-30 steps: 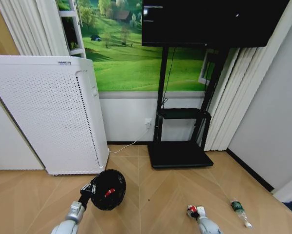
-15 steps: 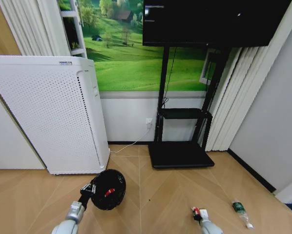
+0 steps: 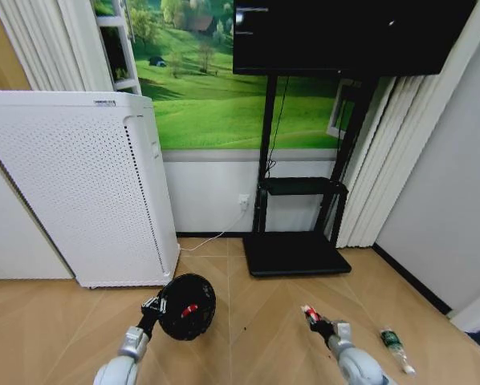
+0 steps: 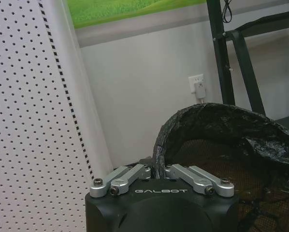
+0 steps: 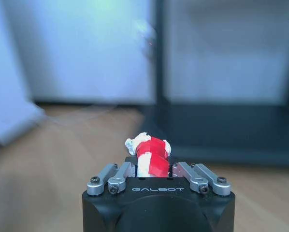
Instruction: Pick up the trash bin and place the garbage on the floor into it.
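Item: small black round mesh-sided trash bin (image 3: 187, 306), lined with a black bag, held off the wood-plank floor (image 3: 256, 321). Left end effector (image 3: 152, 305) was clamped on the bin's rim at the 9 o'clock side. A red scrap (image 3: 189, 310) showed in the bin's mouth.

Item: crumpled red-and-white piece of litter (image 5: 150, 158). Right end effector (image 3: 313, 320) was closed on it, carried clear of the floor.

Item: small green plastic bottle (image 3: 396, 346), lying on the floor, long axis running roughly 11 to 5 o'clock, just beside the right arm at its 3 o'clock; the right arm was judged nearer.

Governing relation: the bin lay at 9 o'clock from the right end effector, well apart, with bare floor between.

Surroundings: white perforated appliance (image 3: 71, 184) at the bin's 11 o'clock, near; black television stand base (image 3: 294, 255) at its 2 o'clock.
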Available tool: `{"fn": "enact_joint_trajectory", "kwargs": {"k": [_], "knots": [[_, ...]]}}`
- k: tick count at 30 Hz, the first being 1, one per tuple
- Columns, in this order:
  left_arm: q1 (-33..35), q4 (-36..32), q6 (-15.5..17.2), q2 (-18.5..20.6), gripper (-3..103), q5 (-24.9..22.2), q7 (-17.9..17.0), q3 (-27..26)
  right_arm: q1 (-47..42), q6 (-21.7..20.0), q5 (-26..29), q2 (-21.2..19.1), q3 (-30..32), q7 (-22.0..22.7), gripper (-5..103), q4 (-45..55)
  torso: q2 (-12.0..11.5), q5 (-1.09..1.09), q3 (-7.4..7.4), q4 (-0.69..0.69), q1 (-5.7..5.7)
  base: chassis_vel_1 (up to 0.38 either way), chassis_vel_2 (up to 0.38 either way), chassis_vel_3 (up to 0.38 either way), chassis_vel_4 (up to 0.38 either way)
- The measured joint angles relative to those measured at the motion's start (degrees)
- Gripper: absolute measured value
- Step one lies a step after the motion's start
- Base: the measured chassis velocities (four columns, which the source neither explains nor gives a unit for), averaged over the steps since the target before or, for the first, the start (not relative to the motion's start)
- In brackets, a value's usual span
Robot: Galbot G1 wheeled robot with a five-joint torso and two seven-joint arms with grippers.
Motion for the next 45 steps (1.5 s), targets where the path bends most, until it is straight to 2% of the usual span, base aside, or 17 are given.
{"fn": "enact_joint_trajectory", "kwargs": {"k": [2,3,4,6,9,16,25,32,34,36,37,40,45], "knots": [[-0.6,0.0,0.1,-0.6,6,0.3,-0.1,0.8,-1.3,3.4,-0.2,-0.5,0.2,-4.1,29,4.1,0.0,-0.01,0.00,-0.02,0.00,0.000,0.000,0.000,0.000],[-0.6,0.0,0.1,-0.6,6,0.3,-0.1,0.8,-1.3,3.4,-0.2,-0.5,0.2,-4.1,29,4.1,0.0,-0.01,0.00,-0.02,0.00,0.000,0.000,0.000,0.000],[-1.1,0.3,0.2,-1.1,6,0.6,-0.2,1.7,-2.2,6.3,-0.6,-0.9,0.2,-7.4,29,7.2,0.0,-0.01,0.00,-0.05,0.00,0.000,0.000,0.000,0.000],[-2.1,1.4,0.2,-1.5,6,1.3,-0.2,3.3,-2.9,9.5,-1.2,-1.1,-0.6,-11.3,29,10.7,0.0,-0.02,0.00,-0.03,0.00,0.000,0.000,0.000,0.000],[-3.3,2.6,0.2,-2.0,6,2.4,-0.2,5.1,-2.8,11.3,-2.9,-1.1,-2.2,-13.4,29,12.5,0.0,-0.01,0.00,-0.03,0.00,0.000,0.000,0.000,0.000],[-5.4,4.5,0.2,-4.0,6,4.4,-0.7,8.7,2.0,13.3,-7.9,0.6,-7.8,-15.0,29,9.7,0.0,0.00,0.00,-0.03,0.00,0.000,0.000,0.000,0.000],[-6.8,7.5,0.3,-6.4,6,7.3,-0.9,12.4,8.4,14.7,-9.4,4.2,-13.7,-15.2,29,2.2,0.0,-0.02,0.00,-0.03,0.00,0.000,0.000,0.000,0.000],[-7.2,8.6,0.2,-7.6,6,8.7,-1.0,13.2,12.3,15.2,-10.4,7.0,-17.1,-14.7,29,-1.8,0.0,-0.02,0.00,-0.02,0.00,0.000,0.000,0.000,0.000],[-7.3,8.7,0.1,-7.8,6,8.9,-1.0,13.3,12.4,15.1,-10.4,7.2,-17.4,-14.5,25,-2.1,0.0,-0.02,0.00,-0.02,0.00,0.000,0.000,0.000,0.000],[-7.5,8.9,0.1,-8.0,6,9.0,-1.0,13.3,12.4,14.5,-10.4,7.3,-17.6,-14.4,36,-2.4,0.0,-0.02,0.00,-0.03,0.00,0.000,0.000,0.000,0.000],[-7.5,8.9,0.1,-8.0,6,9.0,-1.0,13.3,12.4,14.5,-10.4,7.3,-17.6,-14.4,36,-2.4,0.0,-0.02,0.00,-0.03,0.00,0.000,0.000,0.000,0.000],[-7.9,9.1,0.0,-8.1,6,9.0,-1.0,13.3,12.3,14.0,-10.4,7.2,-17.4,-14.4,52,-2.8,0.0,-0.02,0.00,-0.03,-0.01,0.000,0.000,0.000,0.000],[-8.1,9.4,0.0,-8.2,6,9.0,-1.0,13.3,12.3,13.8,-10.4,7.2,-17.3,-14.5,62,-2.9,0.0,-0.02,0.00,-0.03,0.00,0.000,0.000,0.000,0.000]]}}
